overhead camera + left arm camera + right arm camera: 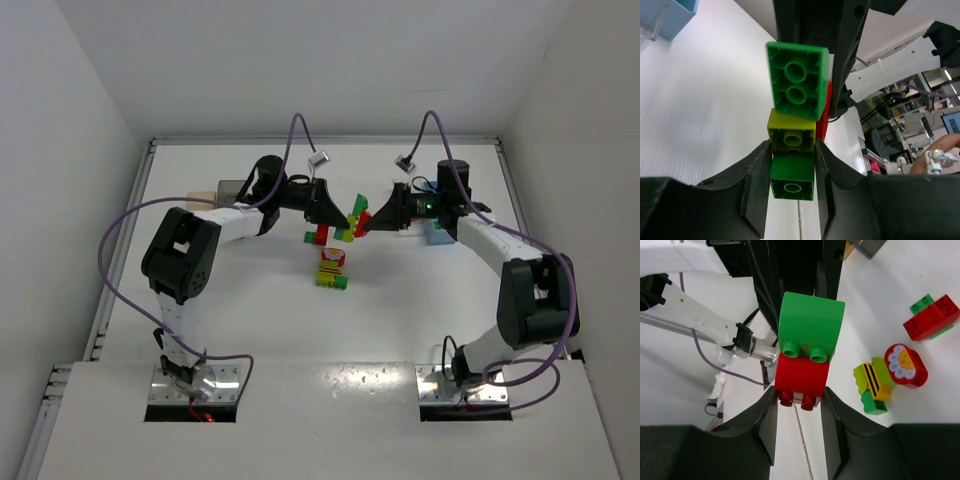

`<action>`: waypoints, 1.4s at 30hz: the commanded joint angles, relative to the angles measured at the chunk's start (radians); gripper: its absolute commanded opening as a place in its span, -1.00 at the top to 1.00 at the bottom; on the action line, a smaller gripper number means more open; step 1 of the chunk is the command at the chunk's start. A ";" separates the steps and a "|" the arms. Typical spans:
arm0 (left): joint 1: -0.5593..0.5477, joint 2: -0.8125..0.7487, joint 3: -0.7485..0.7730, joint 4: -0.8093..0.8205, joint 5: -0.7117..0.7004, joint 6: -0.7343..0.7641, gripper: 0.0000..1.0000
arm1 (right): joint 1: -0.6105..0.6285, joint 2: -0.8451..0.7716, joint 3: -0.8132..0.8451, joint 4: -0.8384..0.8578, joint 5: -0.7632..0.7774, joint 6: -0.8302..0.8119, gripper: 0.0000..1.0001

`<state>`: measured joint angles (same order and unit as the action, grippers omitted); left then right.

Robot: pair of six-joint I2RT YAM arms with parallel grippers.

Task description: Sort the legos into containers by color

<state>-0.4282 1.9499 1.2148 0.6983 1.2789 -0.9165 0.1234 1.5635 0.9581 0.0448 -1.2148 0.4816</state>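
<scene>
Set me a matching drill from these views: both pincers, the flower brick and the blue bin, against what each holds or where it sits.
Things
1. left pincer
2. right pincer
3. flower brick
4. light blue bin

States
A. lies beside a striped yellow brick
B. shut on a red brick
C. stands on the table, no pincer on it
D. shut on a green brick

Pairs: 1-D, 2-B, 3-A, 4-C

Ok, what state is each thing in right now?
Brick stack: held between both grippers.
Left gripper: shut on its green brick.
Right gripper: shut on its red brick.
Red-green cluster: loose on the table.
Flower cluster: loose on the table.
Blue bin: on the table, contents out of view.
</scene>
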 commanded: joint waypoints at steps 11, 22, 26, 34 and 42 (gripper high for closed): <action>0.072 -0.005 0.044 -0.397 -0.165 0.371 0.49 | -0.050 -0.092 -0.076 -0.100 -0.020 -0.135 0.95; 0.072 0.070 0.129 -0.727 -0.444 0.567 -0.18 | -0.031 -0.071 -0.045 -0.129 -0.020 -0.164 0.95; 0.072 0.052 0.129 -0.737 -0.420 0.576 -0.25 | -0.031 -0.062 -0.045 -0.129 -0.029 -0.164 0.95; 0.069 0.053 -0.046 0.525 -0.053 -0.418 -0.39 | -0.022 -0.062 -0.045 -0.129 -0.038 -0.173 0.95; -0.001 0.029 -0.006 0.521 -0.035 -0.412 -0.43 | 0.007 -0.031 -0.013 -0.120 -0.048 -0.173 0.92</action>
<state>-0.4015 2.0247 1.1847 1.0470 1.1957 -1.2480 0.1192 1.5188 0.8879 -0.1139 -1.2221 0.3389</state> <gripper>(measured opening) 0.716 0.359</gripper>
